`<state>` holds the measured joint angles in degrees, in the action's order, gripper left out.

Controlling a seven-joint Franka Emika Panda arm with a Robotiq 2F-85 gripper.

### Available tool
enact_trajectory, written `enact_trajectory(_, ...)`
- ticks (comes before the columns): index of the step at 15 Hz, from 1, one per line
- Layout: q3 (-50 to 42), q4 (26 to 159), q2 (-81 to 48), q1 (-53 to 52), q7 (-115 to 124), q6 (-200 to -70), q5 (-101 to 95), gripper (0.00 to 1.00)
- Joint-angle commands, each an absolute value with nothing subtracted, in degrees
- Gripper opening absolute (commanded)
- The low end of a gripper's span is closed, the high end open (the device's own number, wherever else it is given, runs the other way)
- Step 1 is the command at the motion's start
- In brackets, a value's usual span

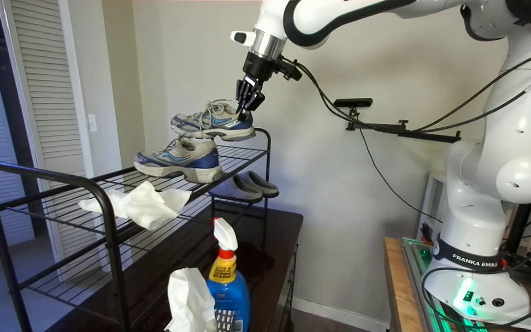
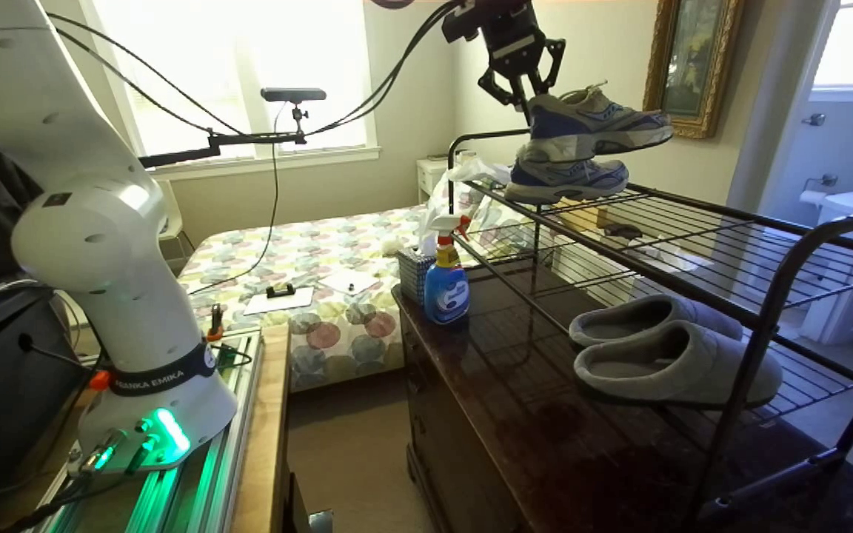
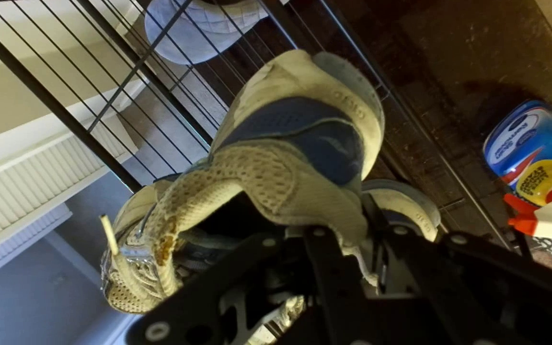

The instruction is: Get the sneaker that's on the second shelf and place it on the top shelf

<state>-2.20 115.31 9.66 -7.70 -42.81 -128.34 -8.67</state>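
Aloft, pincer (image 1: 243,114) clamps sneaker (image 1: 221,123) over top shelf (image 2: 641,266).

Sneaker (image 2: 595,133) over the top shelf (image 2: 663,277), another sneaker (image 1: 180,161) on it, slippers (image 2: 708,363) below

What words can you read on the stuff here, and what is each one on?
"FRANKA EMIKA": the black band on the robot's base.
"LIFTS & REMOVES TOUGH STAINS": the yellow label on the spray bottle; first words fuzzy.
Looks like "Stain Remover", blurry: the white patch on that bottle.
Looks like "GRID": the higher sneaker and lower sneaker, at the heel.
Too blurred: the bottle's other small print.
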Motion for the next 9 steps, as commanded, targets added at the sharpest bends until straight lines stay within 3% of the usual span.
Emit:
enact_trajectory(1,-0.25,112.22,7.03,-6.38,-40.03,-129.97,-9.61,0.05)
enact_trajectory(9,0.75,108.33,1.14,-5.92,-39.53,-129.13,-8.66,0.05)
